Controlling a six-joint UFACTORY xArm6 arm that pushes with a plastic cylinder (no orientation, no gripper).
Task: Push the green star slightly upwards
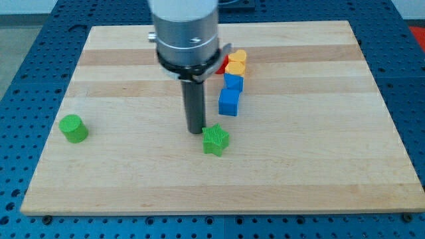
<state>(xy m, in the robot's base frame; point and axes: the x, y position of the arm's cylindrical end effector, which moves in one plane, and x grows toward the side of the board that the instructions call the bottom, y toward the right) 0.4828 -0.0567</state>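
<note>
Near the middle of the wooden board (133, 179), the green star (216, 140) lies just right of and below my tip (195, 132), close to touching. The rod hangs straight down from the grey arm (186, 30); it has no jaws. Above the star stand two blue blocks (229, 101), then yellow blocks (236, 63) and a partly hidden red one (222, 68). A green cylinder (73, 128) sits far left. No writing shows.

Pale wood board (319, 179), blue perforated bench (20, 26) w/ holes

The wooden board (319, 172) carries a green star (216, 140), green cylinder (73, 128) and blue cubes (229, 101).
</note>
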